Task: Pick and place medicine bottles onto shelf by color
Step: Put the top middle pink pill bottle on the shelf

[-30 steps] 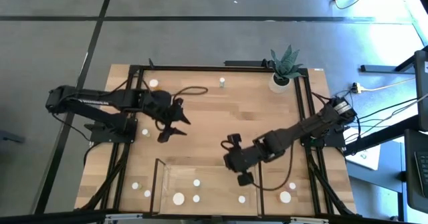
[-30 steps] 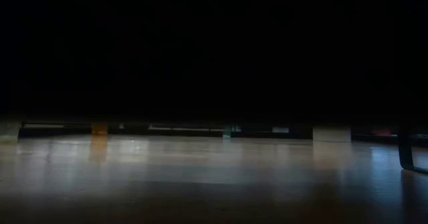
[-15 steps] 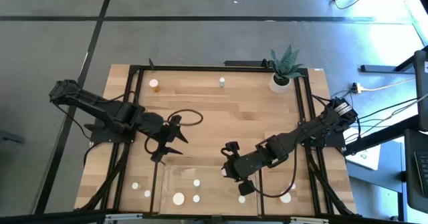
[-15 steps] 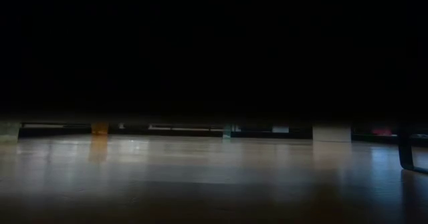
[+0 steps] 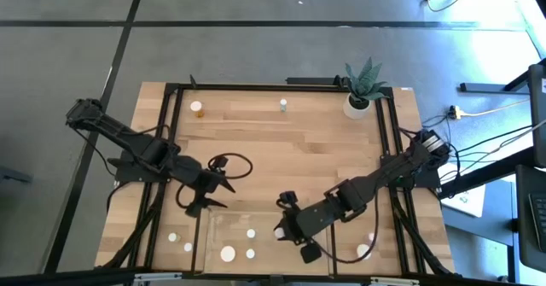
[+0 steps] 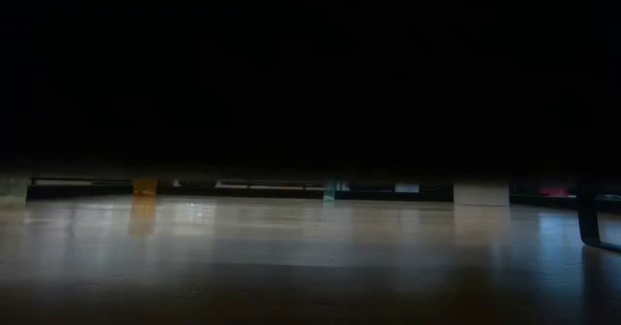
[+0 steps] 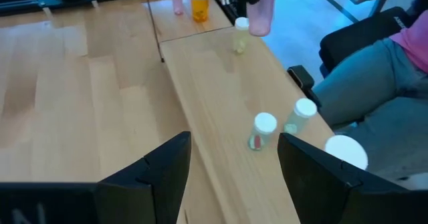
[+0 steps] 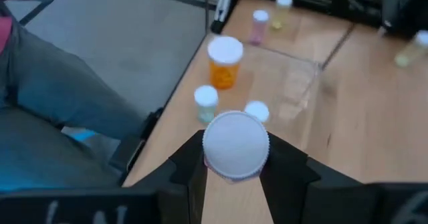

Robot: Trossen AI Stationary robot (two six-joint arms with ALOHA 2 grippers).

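Note:
My right gripper (image 5: 281,231) hovers over the light-wood shelf (image 5: 217,222) at the table's near edge, shut on a pink-bodied medicine bottle with a white cap (image 8: 235,145), which also shows in the left wrist view (image 7: 258,15). My left gripper (image 5: 215,197) is open and holds nothing, just beyond the shelf's far left corner. Three bottles (image 7: 263,130) (image 7: 301,116) (image 7: 344,150) stand upright on the shelf ahead of it. An orange bottle (image 8: 225,62) and smaller ones (image 8: 206,102) stand past the shelf's end. My right gripper pinches the bottle between its two fingers (image 8: 284,167), one on each side just under the white cap (image 8: 235,174). The fingers slant down from the table's right. The bottle is clear of the shelf, and its pink body (image 7: 259,23) hangs below the fingers.
An orange bottle (image 5: 197,108) and a greenish one (image 5: 282,106) stand near the far edge, beside a white plant pot (image 5: 358,105). More bottles stand left (image 5: 173,236) and right (image 5: 364,250) of the shelf. A seated person's legs (image 7: 374,70) are close to the near edge.
My left gripper has swung toward the table's near edge, up to the shelf's far left corner, still open. My right gripper has carried the bottle toward the near left, out over the shelf, and has tipped a little.

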